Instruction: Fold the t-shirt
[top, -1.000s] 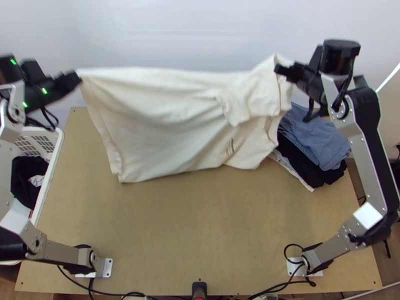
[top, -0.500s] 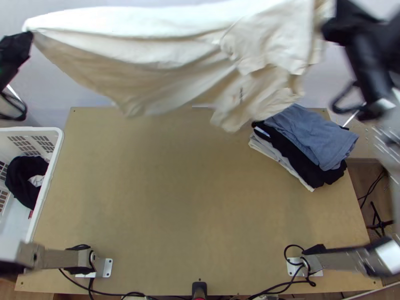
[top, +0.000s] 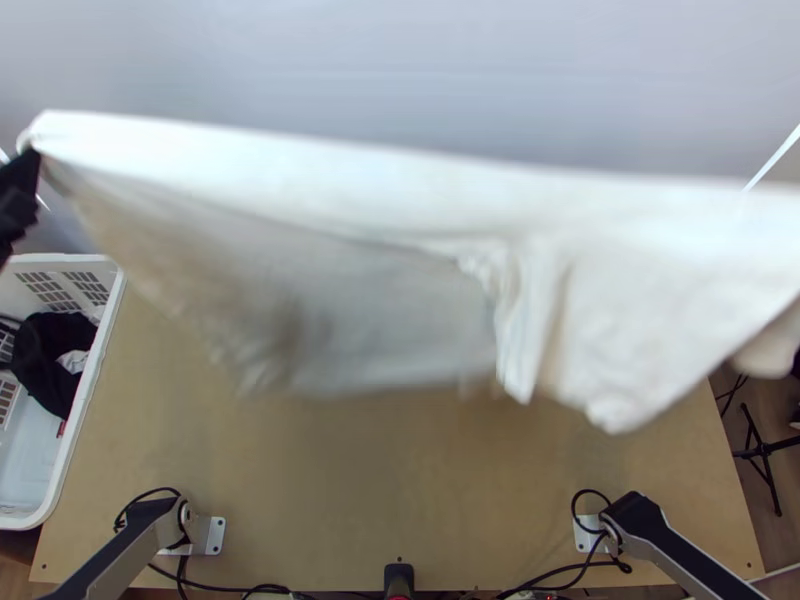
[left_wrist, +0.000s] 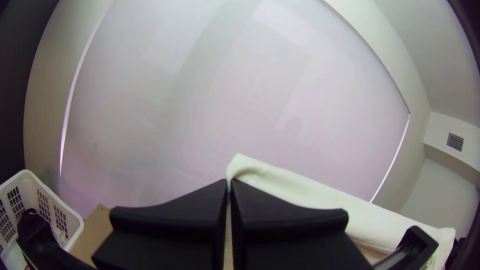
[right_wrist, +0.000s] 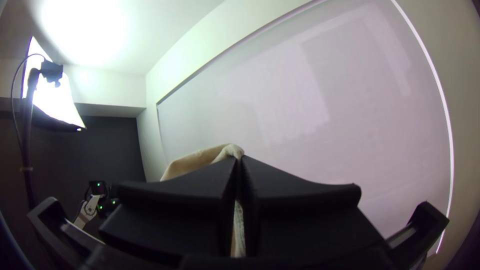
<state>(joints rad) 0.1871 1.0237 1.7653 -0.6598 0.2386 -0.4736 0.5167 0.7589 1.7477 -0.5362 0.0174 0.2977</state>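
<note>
One t-shirt between one left gripper, one right gripper

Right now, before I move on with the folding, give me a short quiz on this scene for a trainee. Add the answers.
1. True or false: the cream fabric t-shirt lies neatly folded on the light wooden table.
2. Multiple choice: where is the white plastic basket with slotted walls?
a) at the table's left side
b) at the table's right side
c) in the middle of the table
3. Fill in: the left end effector and the right end effector are both ____ on the t-shirt.

Key: 1 false, it hangs stretched between the end effectors; 2 a; 3 shut.
</note>
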